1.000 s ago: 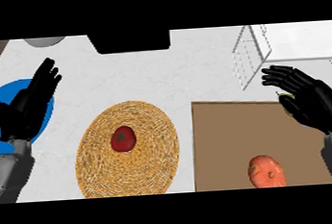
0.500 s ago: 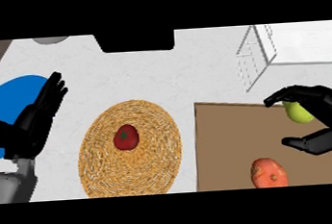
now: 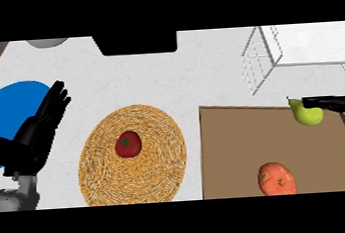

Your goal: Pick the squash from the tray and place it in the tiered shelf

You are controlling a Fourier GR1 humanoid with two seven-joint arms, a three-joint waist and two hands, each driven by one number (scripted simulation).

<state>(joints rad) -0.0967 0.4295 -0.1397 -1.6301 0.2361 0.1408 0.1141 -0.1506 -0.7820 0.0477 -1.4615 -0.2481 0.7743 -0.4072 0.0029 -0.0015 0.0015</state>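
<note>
Overhead, the head view looked steeply down on a pale speckled counter (image 3: pixel 202 76). At about nine o'clock stood the robot's left hand (image 3: pixel 36 134), fingers straight and up, open and resting over the rim of a flat blue round plate (image 3: pixel 8 106); it held nothing.

Toward six o'clock lay a round woven straw mat (image 3: pixel 134 156) with a dark red tomato-like fruit (image 3: pixel 127 144) at its centre.

From four to five o'clock spread the brown rectangular tray (image 3: pixel 236 149). Near its lower edge sat a round orange squash (image 3: pixel 277 178), lying on the tray's surface and touched by neither hand.

At three o'clock the right hand (image 3: pixel 339 102) came in from the right edge, only its dark fingers showing. They lay along the top and right side of a yellow-green pear-shaped fruit (image 3: pixel 305 114), which sat at the tray's upper right corner; whether they curled round it could not be told. A further dark bit of the same arm showed at the lower right.

At one to two o'clock stood the white wire tiered shelf (image 3: pixel 264 58), just beyond the tray's far edge and well apart from the squash.

At twelve o'clock a black rectangular object (image 3: pixel 138 43) met the upper edge, with a grey rounded object (image 3: pixel 47 43) at eleven o'clock.
</note>
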